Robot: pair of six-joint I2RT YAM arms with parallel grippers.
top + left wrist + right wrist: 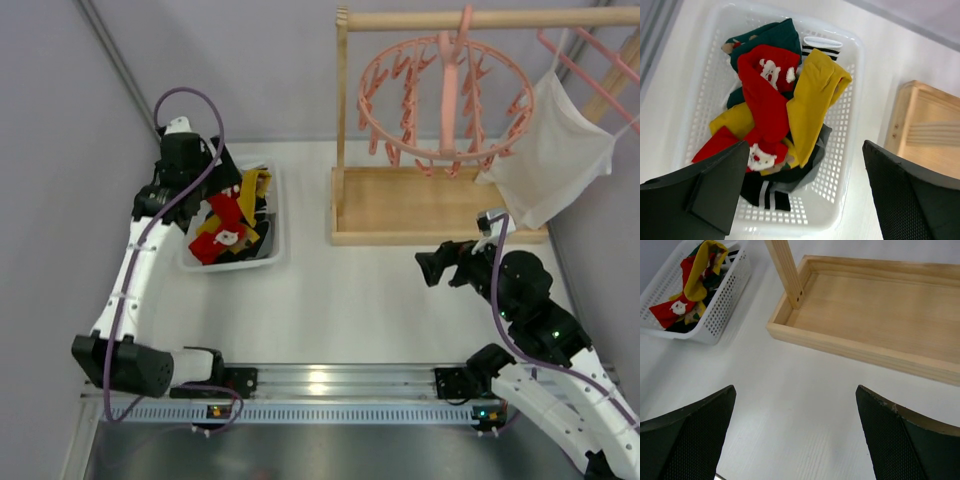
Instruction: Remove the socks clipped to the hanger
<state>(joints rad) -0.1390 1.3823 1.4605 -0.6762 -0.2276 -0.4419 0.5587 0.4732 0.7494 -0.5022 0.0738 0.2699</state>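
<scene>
Hanging bare on the wooden rack [440, 205], far right, the hanger [446, 80] carries nothing on its pegs. The socks [771, 102] lie heaped in the white basket [847, 130], far left; task likely finished. Left arm [135, 255] reaches over the basket as if dropping off, jaws spread, empty. Right arm [520, 290] hovers well above the counter [790, 385] near the rack, jaws also spread.

Spread gripper [795, 390] over white table [765, 365], wooden rack base [865, 305] ahead, socks [701, 266] heaped in white basket [725, 300] upper left
</scene>
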